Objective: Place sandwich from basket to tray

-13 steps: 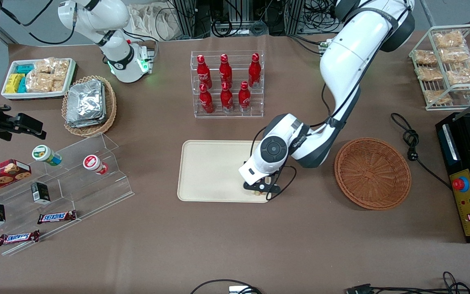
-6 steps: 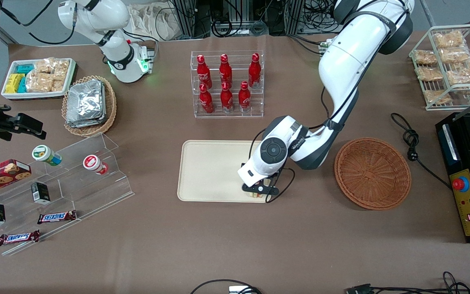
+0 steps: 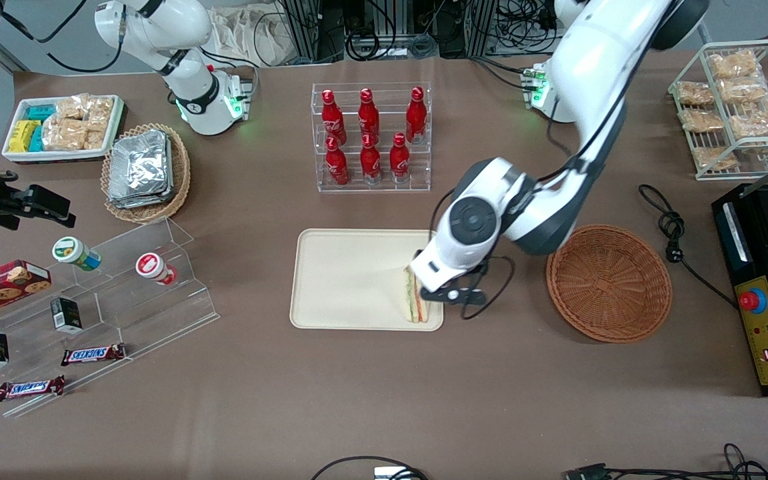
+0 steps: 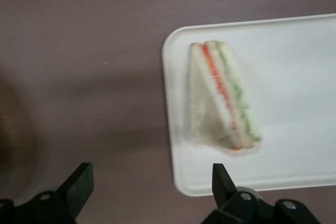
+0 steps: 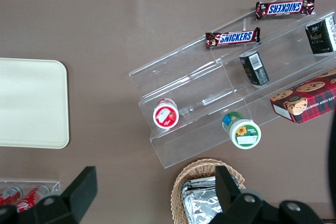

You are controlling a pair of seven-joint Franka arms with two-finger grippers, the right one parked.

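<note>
Sandwich [image 3: 414, 300]: triangular wedge, pale bread, green and orange-red layers; lies on tray, in the corner nearest basket and front camera.
Tray [image 3: 344, 280]: cream, rectangular, rounded corners, flat on table.
Basket [image 3: 609, 283]: round, reddish-brown wicker, beside tray, toward working arm's end.

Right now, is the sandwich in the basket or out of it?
Out. The sandwich lies on a corner of the tray, the basket holds nothing, and the open gripper hangs above the tray's edge, gripping nothing.
</note>
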